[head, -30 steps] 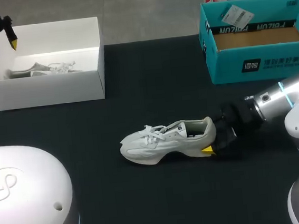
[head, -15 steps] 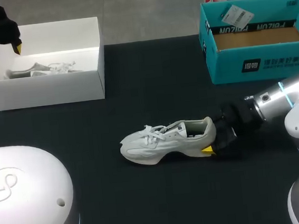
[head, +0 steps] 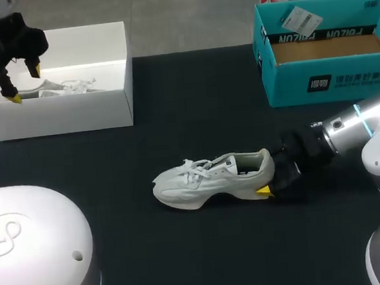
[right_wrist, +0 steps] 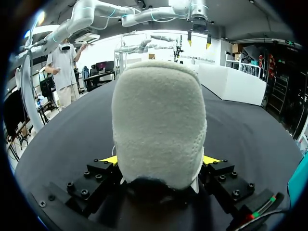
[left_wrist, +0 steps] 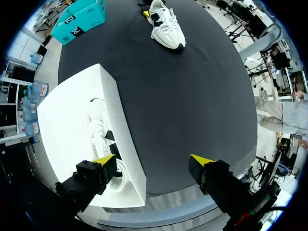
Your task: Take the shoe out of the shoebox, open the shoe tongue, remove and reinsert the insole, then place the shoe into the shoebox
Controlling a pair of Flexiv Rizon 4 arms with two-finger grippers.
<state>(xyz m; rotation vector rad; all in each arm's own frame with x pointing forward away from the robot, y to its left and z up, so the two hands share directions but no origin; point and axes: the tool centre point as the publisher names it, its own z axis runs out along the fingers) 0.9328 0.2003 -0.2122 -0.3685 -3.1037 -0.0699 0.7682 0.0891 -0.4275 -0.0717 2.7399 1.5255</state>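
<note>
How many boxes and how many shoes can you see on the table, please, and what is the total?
Boxes: 2 (white box, teal box)
Shoes: 2 (outside shoe, boxed shoe in the white box)
Total: 4

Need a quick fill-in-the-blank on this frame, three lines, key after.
The right tool grips the shoe on the table by its ____.
That shoe's toe points to the robot's ____.
The box under the open left tool is coloured ____.
Missing: heel; left; white.
</note>
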